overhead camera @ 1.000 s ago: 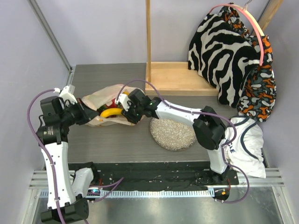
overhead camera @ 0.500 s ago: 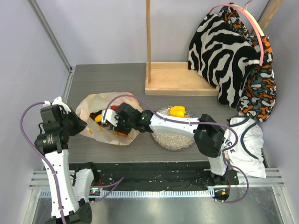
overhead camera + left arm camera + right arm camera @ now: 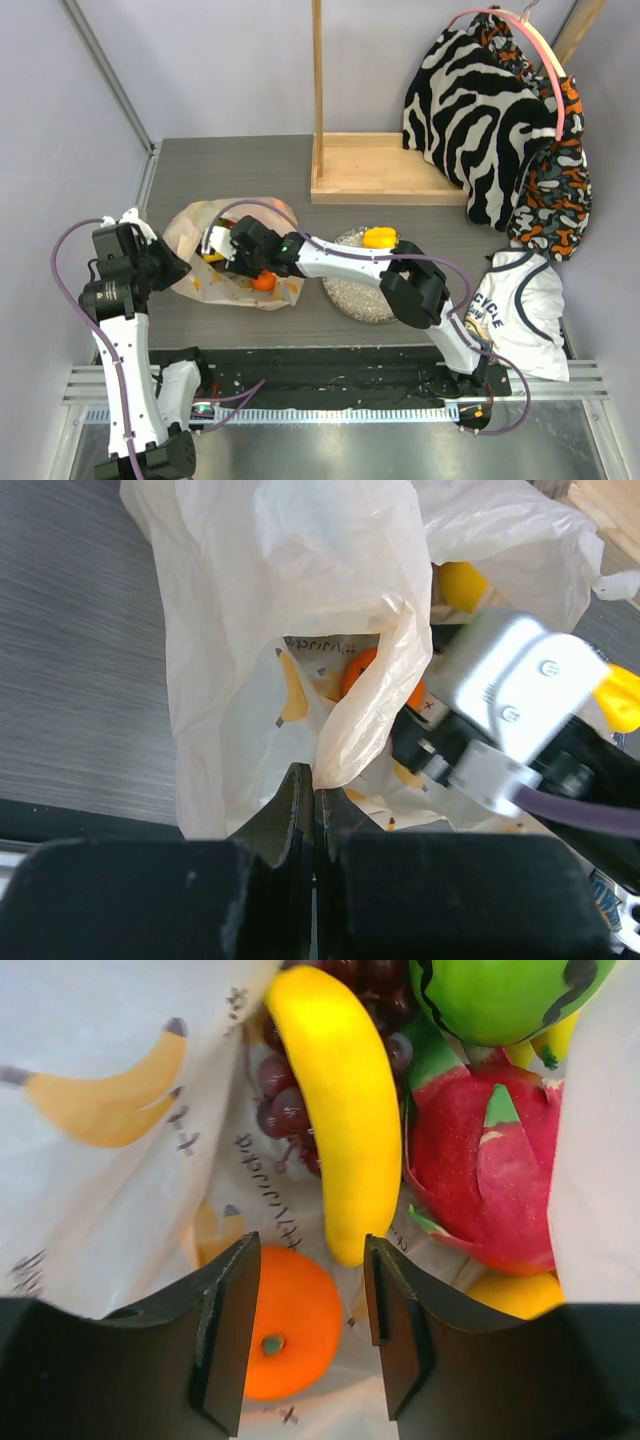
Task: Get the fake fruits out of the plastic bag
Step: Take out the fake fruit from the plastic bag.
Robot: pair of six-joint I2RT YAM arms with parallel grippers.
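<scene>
The plastic bag point(image 3: 205, 225) lies open on the table's left side. My left gripper point(image 3: 172, 268) is shut on the bag's left edge; in the left wrist view the jaws point(image 3: 318, 780) pinch a fold of the bag point(image 3: 300, 600). My right gripper point(image 3: 222, 252) is inside the bag's mouth, open and empty point(image 3: 308, 1260). Between and just beyond its fingers lie an orange point(image 3: 285, 1325) and a yellow banana point(image 3: 335, 1110). Dark grapes point(image 3: 285, 1105), a green watermelon point(image 3: 500, 995), a red fruit point(image 3: 480, 1170) and a yellow fruit point(image 3: 510, 1295) lie further in. A yellow pepper point(image 3: 379, 238) sits on the plate.
The round speckled grey plate point(image 3: 345, 292) lies right of the bag, partly under my right arm. A wooden tray with an upright post point(image 3: 380, 170) stands at the back. Patterned clothes point(image 3: 500, 120) hang at the far right, and a white shirt point(image 3: 525, 300) lies below them.
The yellow pepper has gone from the bag's mouth onto the plate. My right gripper has moved back left, deeper into the bag, and is open. My left gripper still holds the bag.
</scene>
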